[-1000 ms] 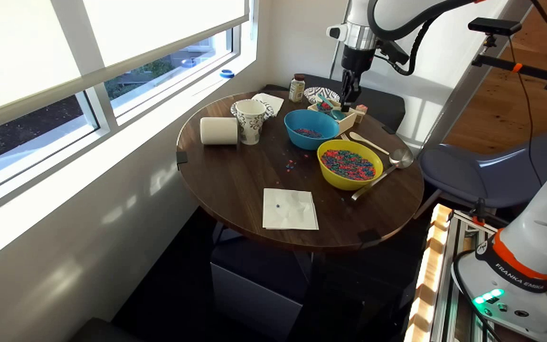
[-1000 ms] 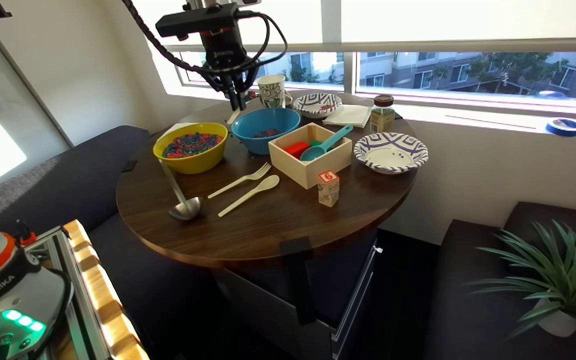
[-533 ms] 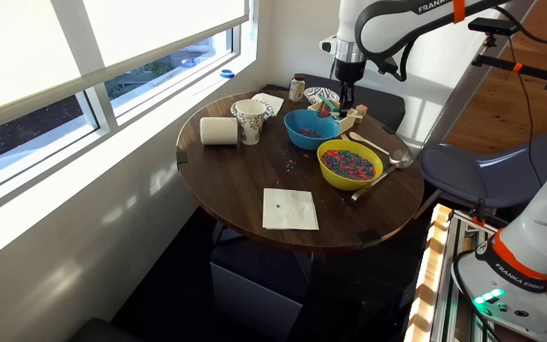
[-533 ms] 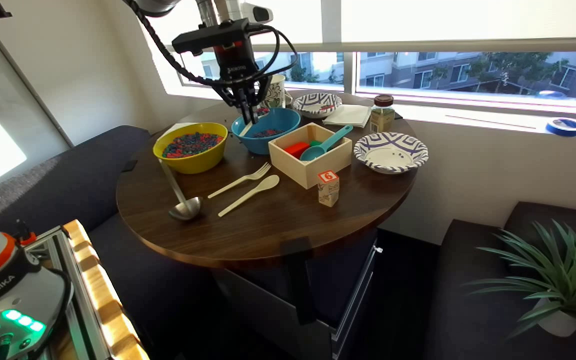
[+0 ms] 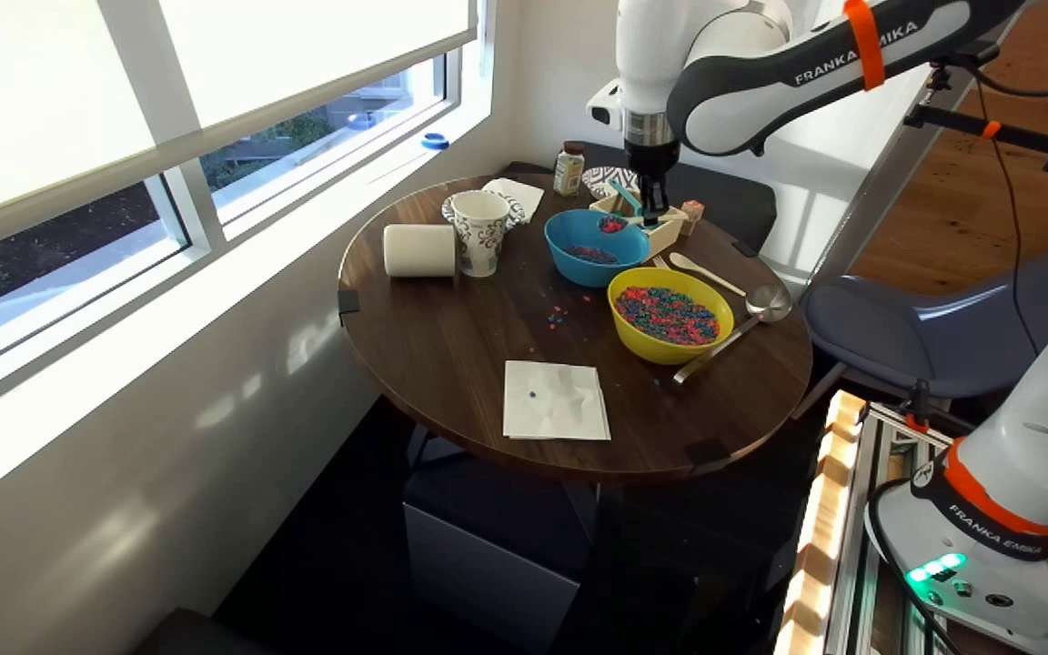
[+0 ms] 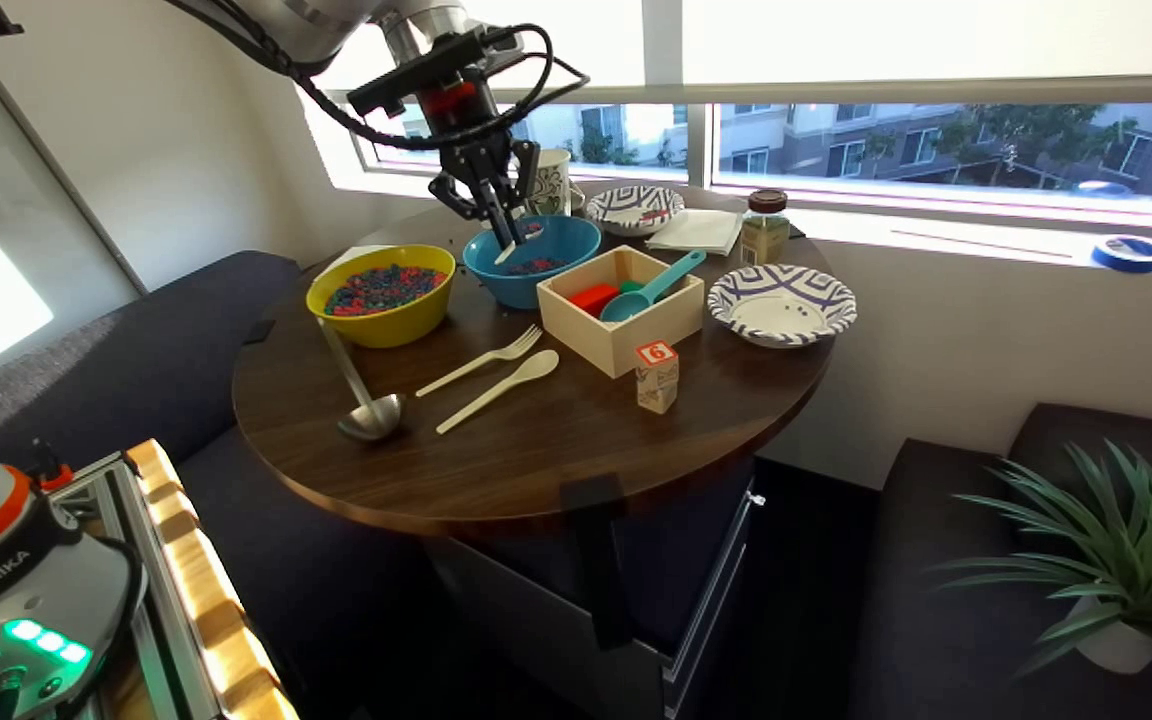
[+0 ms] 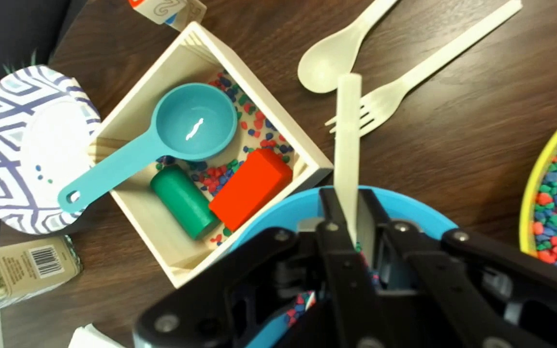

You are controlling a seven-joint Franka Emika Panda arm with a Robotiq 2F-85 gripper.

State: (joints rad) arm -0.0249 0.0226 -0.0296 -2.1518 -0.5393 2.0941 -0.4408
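My gripper [image 7: 348, 195] is shut on the handle of a cream spoon [image 7: 347, 145], whose handle end sticks out past the fingertips. In an exterior view the spoon's head [image 5: 612, 224] carries a heap of red and blue bits. It hangs over the rear part of the blue bowl [image 5: 592, 271], which has a shallow layer of similar bits. The wrist view shows the blue bowl's rim [image 7: 409, 203] directly below the jaws, which hide the spoon's neck. Beside this bowl stands a wooden box [image 6: 611, 340] with a teal scoop [image 7: 194, 121], a red block [image 7: 252, 188] and a green cylinder [image 7: 184, 200].
A yellow bowl [image 5: 660, 351] full of coloured bits stands near the blue one. A ladle [image 6: 373, 418], fork [image 6: 481, 362] and another spoon [image 6: 496, 390] lie on the table. Stacked blocks [image 6: 657, 385], patterned bowls [image 6: 782, 325], a jar [image 6: 765, 235] and a paper cup [image 5: 478, 246] stand around.
The arm has come down and toward the blue bowl, and the gripper has tilted. The spoon moved with it, its loaded head now over the bowl. The table objects look unmoved.
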